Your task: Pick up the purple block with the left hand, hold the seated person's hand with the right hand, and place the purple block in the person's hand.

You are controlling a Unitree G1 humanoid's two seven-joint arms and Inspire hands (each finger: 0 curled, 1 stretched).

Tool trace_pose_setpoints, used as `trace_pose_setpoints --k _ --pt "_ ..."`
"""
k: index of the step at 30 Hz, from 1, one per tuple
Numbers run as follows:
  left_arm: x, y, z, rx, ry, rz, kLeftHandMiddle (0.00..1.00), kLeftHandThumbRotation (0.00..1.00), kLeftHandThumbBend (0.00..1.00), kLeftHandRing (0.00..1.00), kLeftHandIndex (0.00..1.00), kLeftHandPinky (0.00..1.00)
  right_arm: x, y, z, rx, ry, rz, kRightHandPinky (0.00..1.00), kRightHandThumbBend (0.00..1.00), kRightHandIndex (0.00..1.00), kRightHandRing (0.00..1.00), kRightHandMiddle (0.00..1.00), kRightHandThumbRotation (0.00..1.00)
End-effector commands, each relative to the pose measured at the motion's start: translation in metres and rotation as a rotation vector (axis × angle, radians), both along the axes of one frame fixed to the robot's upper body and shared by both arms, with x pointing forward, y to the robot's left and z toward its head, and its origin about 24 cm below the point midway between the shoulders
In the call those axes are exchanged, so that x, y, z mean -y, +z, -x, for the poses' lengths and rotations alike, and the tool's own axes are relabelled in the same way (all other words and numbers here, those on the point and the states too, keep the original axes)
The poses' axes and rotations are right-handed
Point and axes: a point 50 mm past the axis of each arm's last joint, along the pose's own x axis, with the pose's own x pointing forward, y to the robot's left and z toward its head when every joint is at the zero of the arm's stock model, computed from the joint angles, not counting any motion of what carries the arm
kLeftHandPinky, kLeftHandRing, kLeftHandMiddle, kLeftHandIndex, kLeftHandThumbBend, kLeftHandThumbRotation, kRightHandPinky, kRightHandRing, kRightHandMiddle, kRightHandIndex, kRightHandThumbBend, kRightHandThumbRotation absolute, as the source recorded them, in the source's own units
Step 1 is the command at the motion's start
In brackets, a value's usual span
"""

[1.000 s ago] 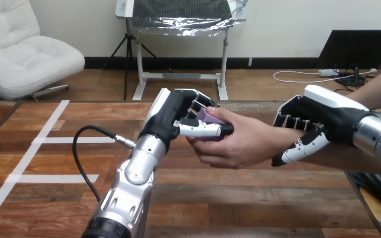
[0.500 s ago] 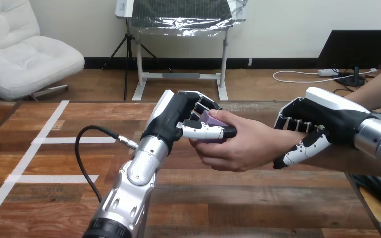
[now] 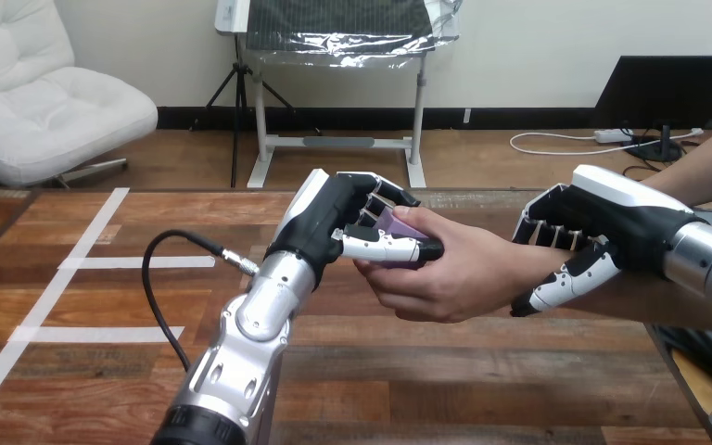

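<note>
Your left hand (image 3: 320,227) grips the purple block (image 3: 396,222) between curled fingers and thumb, above the table (image 3: 426,371). It presses the block into the person's hand (image 3: 454,269), which cups it from below. Your right hand (image 3: 612,222) curls fingers behind and thumb across the near side of the person's wrist (image 3: 510,264), likely to steady the hand receiving the block.

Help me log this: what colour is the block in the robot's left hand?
The block is purple, clearest in the head view.
</note>
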Motion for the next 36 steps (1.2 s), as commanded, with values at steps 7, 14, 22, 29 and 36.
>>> trace_pose_setpoints --k 7,14,22,29,36 --pt "0.022 0.024 0.008 0.057 -0.108 0.081 0.66 0.61 0.90 0.54 0.74 0.41 -0.001 0.004 0.003 -0.054 0.023 -0.039 0.55 0.86 0.68 0.62 0.66 0.42" --pt "0.016 0.026 0.010 0.065 -0.113 0.083 0.72 0.75 0.95 0.64 0.78 0.42 0.000 0.005 0.004 -0.061 0.033 -0.044 0.62 0.92 0.76 0.71 0.75 0.54" --pt "0.010 0.027 0.013 0.077 -0.119 0.086 0.84 0.90 0.97 0.84 0.82 0.75 0.000 0.004 0.005 -0.055 0.038 -0.063 0.68 0.98 0.80 0.78 0.80 0.63" --pt "0.006 0.026 0.014 0.079 -0.117 0.090 0.88 0.97 1.00 0.90 0.87 0.88 0.000 0.004 0.005 -0.047 0.046 -0.074 0.67 1.00 0.80 0.76 0.80 0.67" --pt "0.003 0.025 0.015 0.073 -0.106 0.103 0.91 0.99 1.00 0.92 0.91 0.91 -0.001 0.003 0.006 -0.056 0.048 -0.100 0.66 0.99 0.80 0.74 0.79 0.65"
